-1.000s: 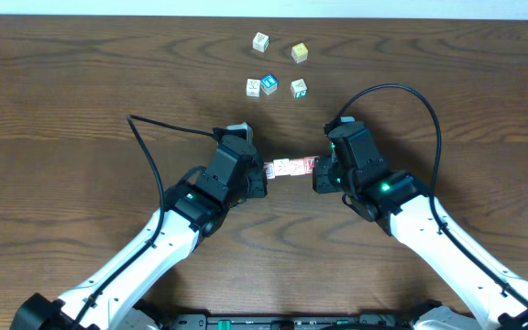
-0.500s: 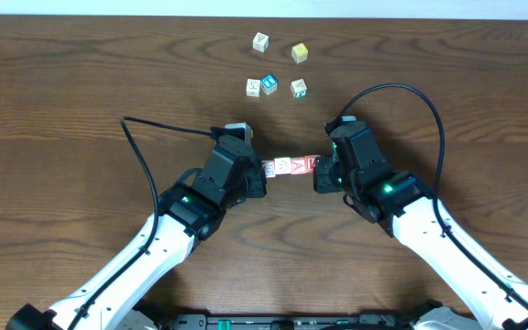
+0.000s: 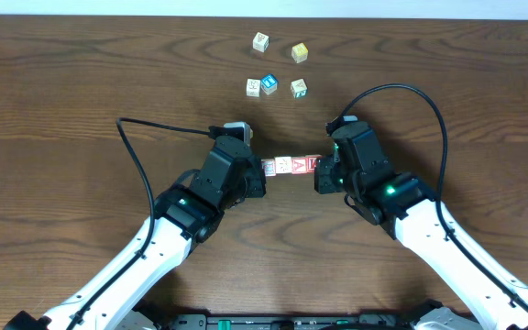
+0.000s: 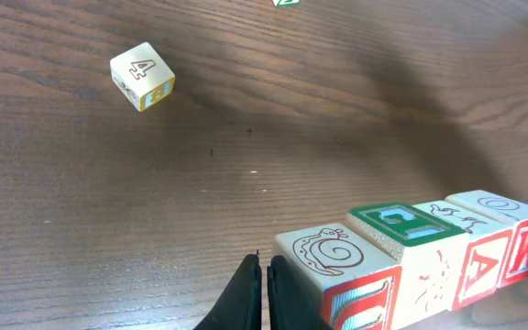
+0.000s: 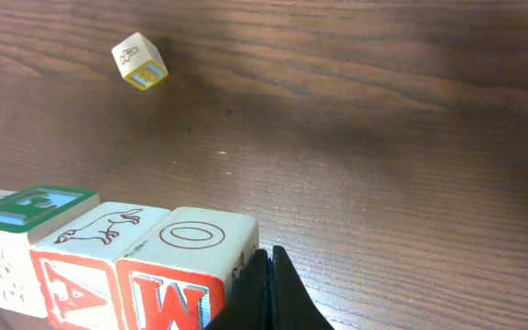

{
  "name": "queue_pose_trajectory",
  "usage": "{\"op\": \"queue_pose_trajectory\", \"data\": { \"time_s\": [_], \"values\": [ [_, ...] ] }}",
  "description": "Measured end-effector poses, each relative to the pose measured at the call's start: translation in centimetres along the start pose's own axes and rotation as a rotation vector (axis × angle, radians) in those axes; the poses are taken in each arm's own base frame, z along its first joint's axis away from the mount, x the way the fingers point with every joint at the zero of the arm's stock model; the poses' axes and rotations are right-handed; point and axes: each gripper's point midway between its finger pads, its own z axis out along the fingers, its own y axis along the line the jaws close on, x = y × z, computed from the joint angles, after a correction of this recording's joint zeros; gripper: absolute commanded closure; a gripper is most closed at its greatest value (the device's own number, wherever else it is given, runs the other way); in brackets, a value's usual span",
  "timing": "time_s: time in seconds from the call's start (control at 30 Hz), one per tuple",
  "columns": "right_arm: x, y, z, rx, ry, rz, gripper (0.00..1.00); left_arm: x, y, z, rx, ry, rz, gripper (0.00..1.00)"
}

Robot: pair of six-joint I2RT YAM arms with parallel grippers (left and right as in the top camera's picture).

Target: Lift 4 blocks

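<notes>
Tabletop [image 3: 53, 101], arms [image 3: 191, 197] angled inward at blocks [image 3: 291, 166]

Two white arms angle inward from the lower corners of the overhead view, the left arm [image 3: 149, 252] climbing from lower left and the right arm [image 3: 452, 247] from lower right. Their black wrists face each other across a short gap. The left gripper [image 3: 260, 174] points right and the right gripper [image 3: 320, 174] points left, at about the same height. In both wrist views the dark fingers [image 4: 244, 298] [image 5: 287, 298] are pressed flat together, tips closed.
</notes>
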Motion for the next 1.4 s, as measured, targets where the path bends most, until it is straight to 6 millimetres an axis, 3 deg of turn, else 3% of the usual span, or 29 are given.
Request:
{"op": "queue_pose_trajectory", "data": {
  "time_s": [1.4],
  "values": [
    [-0.4, 0.21, -1.01, -0.011, -0.021, 0.003, 0.99, -0.76, -0.61, -0.86, 0.022, -0.028, 0.0, 0.93]
  ]
}}
